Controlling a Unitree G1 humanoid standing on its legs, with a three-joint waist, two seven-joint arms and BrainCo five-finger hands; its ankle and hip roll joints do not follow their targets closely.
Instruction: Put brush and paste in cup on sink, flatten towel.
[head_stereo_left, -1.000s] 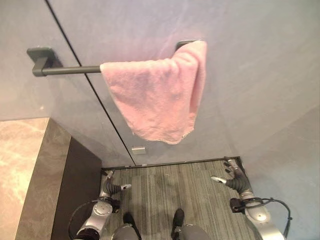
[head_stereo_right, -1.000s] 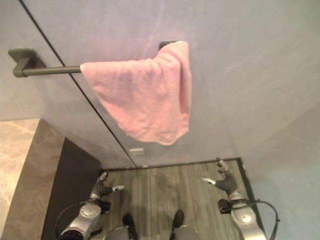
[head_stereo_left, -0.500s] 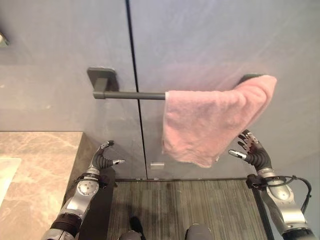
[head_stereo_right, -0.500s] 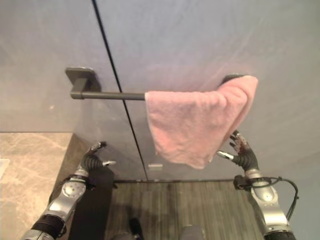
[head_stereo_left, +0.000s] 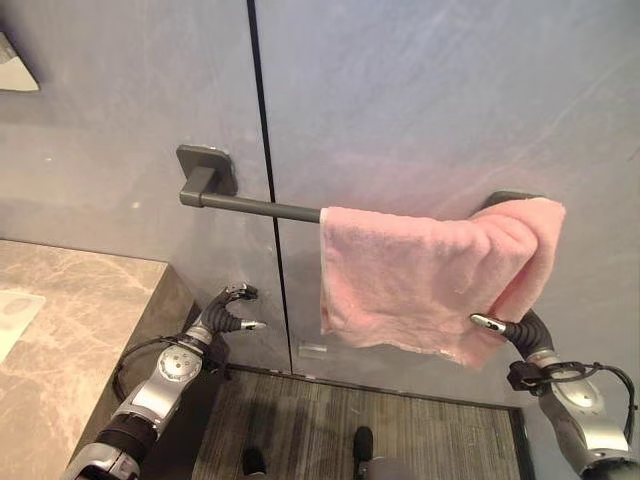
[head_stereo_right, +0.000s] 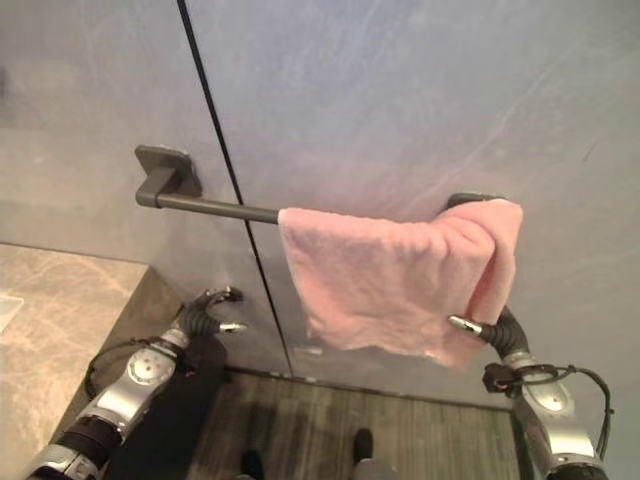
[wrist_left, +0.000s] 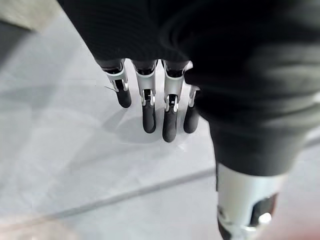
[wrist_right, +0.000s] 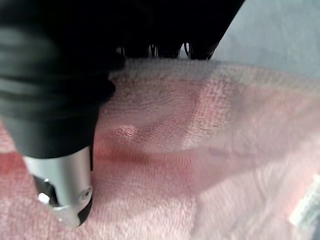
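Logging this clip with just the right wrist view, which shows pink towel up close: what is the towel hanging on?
Observer: The pink towel hangs over a dark wall bar, crowded toward the bar's right end.
Operator: Where on it is the right hand?
Observer: The right hand is at the towel's lower right corner, with its thumb in front of the cloth.
Operator: And the left hand?
Observer: The left hand is open, apart from the towel, below the bar's bare stretch by the wall.
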